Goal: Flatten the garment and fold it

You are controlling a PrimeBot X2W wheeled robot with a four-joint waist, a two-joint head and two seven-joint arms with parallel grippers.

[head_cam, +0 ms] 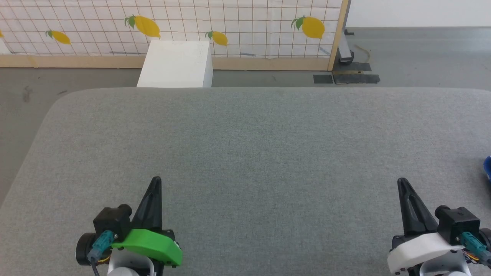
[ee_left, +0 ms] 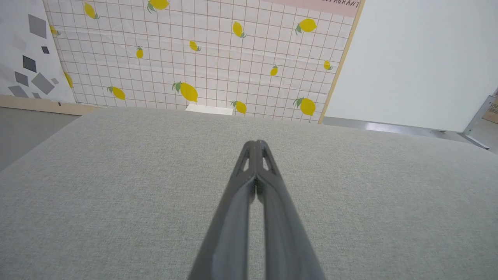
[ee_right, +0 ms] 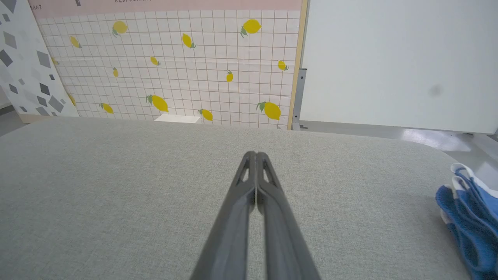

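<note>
The left gripper (head_cam: 156,179) and right gripper (head_cam: 401,181) are sitting at the near edge of the grey padded table (head_cam: 245,130), each clenching its fingers together on nothing — the blue garment (ee_right: 470,217) is lying bunched at the table's right edge, well apart from both.

Bright, even indoor light, soft faint shadows, sharp head view, wide-angle bending at wrist-view edges, no glare
</note>
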